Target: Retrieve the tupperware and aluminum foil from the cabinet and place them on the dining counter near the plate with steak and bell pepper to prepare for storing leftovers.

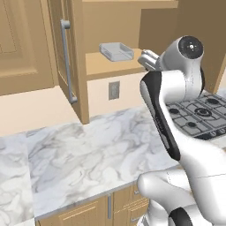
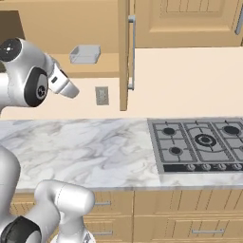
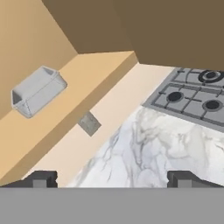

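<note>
The tupperware (image 1: 116, 51) (image 2: 85, 54) (image 3: 38, 90), a shallow pale grey container, lies on the bottom shelf of the open light-wood cabinet (image 1: 106, 67) (image 2: 57, 23). The cabinet door (image 1: 59, 53) is swung out, its silver bar handle (image 1: 66, 62) (image 2: 131, 52) facing the room. My gripper (image 3: 111, 180) is open with nothing between its fingertips. It hovers in front of the shelf, to the right of the tupperware and apart from it. My hand (image 1: 149, 59) (image 2: 64, 85) is at shelf height. The aluminum foil, the dining counter and the plate are out of view.
A marble counter (image 1: 88, 154) (image 2: 85, 147) runs below the cabinet, with a gas hob (image 1: 198, 112) (image 2: 199, 142) (image 3: 192, 94) at its right. A wall socket (image 1: 114, 90) (image 2: 101, 95) (image 3: 89, 123) sits under the shelf. Wooden drawers (image 2: 190, 223) line the counter front.
</note>
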Controlling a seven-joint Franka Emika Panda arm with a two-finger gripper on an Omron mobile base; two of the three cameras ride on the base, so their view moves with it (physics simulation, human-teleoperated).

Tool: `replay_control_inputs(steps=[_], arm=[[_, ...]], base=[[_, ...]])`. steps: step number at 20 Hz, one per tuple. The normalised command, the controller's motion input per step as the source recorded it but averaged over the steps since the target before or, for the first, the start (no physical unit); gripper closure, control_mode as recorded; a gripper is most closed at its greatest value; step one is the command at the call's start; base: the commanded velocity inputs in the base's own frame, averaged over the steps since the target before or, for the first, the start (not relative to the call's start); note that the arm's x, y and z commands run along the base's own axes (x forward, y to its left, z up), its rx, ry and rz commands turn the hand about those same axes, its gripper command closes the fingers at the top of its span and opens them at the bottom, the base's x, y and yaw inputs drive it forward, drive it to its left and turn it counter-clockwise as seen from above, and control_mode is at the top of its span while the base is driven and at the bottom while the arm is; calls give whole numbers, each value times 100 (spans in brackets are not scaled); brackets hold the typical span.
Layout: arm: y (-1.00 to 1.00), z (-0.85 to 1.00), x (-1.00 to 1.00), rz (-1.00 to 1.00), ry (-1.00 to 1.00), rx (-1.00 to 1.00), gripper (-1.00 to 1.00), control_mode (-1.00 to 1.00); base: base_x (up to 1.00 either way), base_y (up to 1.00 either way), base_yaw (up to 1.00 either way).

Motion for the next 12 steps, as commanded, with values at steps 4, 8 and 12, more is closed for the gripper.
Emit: replay_control_inputs(steps=[4,8,12], arm=[[0,0,33,0,9,10,-100,-100],[4,0,36,0,7,5,-100,-100],[9,0,37,0,5,2,-100,-100]], base=[[0,0,0],[0,0,0],[0,0,0]])
